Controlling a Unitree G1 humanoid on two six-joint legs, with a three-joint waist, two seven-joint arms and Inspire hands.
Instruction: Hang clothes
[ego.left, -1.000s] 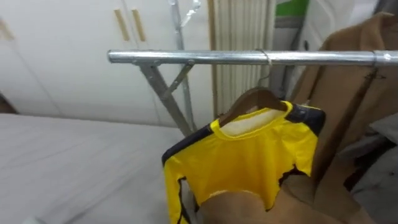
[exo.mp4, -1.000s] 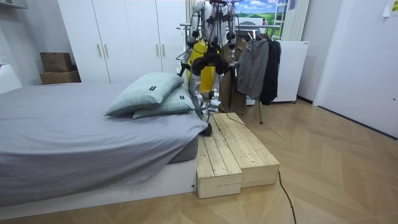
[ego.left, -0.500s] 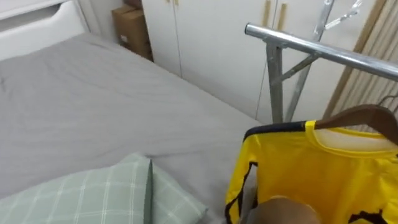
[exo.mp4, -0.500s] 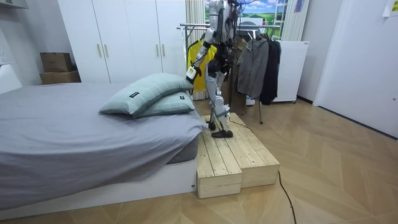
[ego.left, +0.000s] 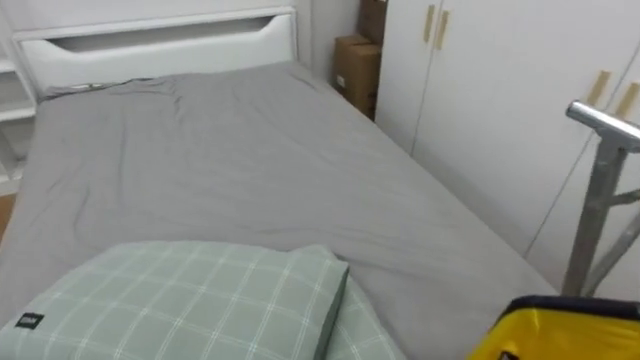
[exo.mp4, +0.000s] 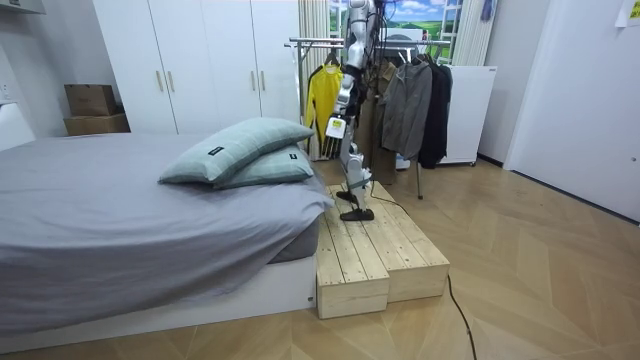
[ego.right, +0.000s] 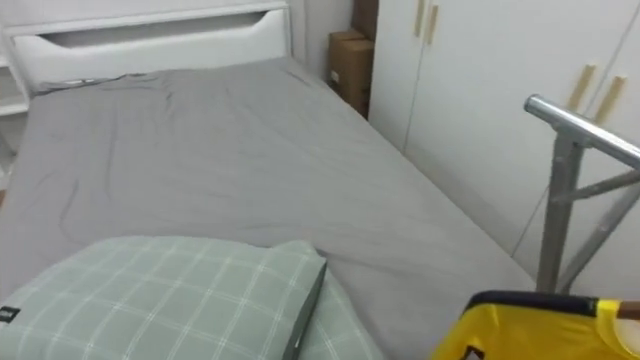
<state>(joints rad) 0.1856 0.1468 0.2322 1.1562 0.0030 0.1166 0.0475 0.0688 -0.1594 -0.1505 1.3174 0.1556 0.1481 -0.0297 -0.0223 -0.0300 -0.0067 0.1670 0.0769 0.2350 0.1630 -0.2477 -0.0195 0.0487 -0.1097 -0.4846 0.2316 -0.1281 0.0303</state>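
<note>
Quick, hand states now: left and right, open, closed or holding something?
Left hand: hangs low at the robot's side in the room view; open.
Right hand: cannot be told.

A grey bed (ego.left: 250, 170) runs from the white headboard (ego.left: 150, 45) at the upper left down toward the lower right. A green checked pillow (ego.left: 180, 305) lies at the bottom, with a small dark label (ego.left: 29, 321) on its near left corner. Cardboard boxes (ego.left: 355, 60) stand beside the white wardrobe (ego.left: 500, 110). At right, a metal rail (ego.left: 600, 122) ends above a yellow shirt (ego.left: 565, 335) with dark trim
</note>
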